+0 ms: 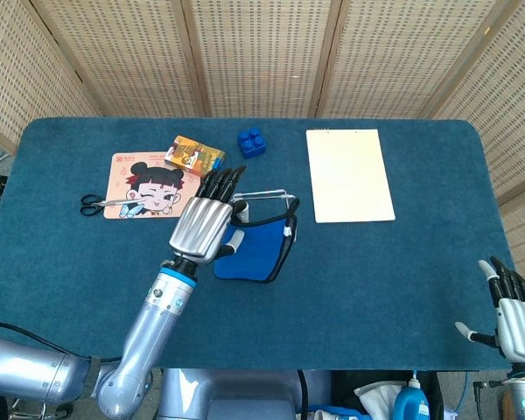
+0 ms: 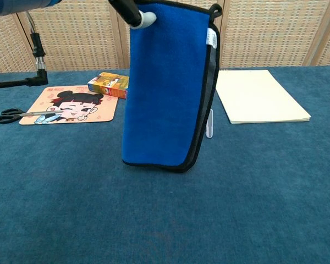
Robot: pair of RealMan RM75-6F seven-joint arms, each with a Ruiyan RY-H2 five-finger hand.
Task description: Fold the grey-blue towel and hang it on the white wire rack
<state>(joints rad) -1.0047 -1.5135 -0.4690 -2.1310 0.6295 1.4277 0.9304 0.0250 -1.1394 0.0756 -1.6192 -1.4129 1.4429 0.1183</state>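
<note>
Black-handled scissors [image 1: 93, 204] are seen at far left on the teal bench [image 1: 402, 262], touching the edge of a cartoon mat [image 1: 144, 185]. A colourful box [image 1: 195, 157] lies just behind the mat. The folded towel [image 2: 168, 82] is gripped at its top corner by the left robot hand [image 1: 206, 221] and held upright in the air, its lower edge clear of the bench in the chest view. In the head view the towel hangs just in front of the white wire rack [image 1: 264, 196], partly covering it; contact cannot be told. A blue block [image 1: 251, 142] sits behind the rack. A cream notepad [image 1: 349, 174] lies well to the right. The right robot hand [image 1: 515, 313] is seen at the frame's bottom right corner, fingers apart, nothing held.
</note>
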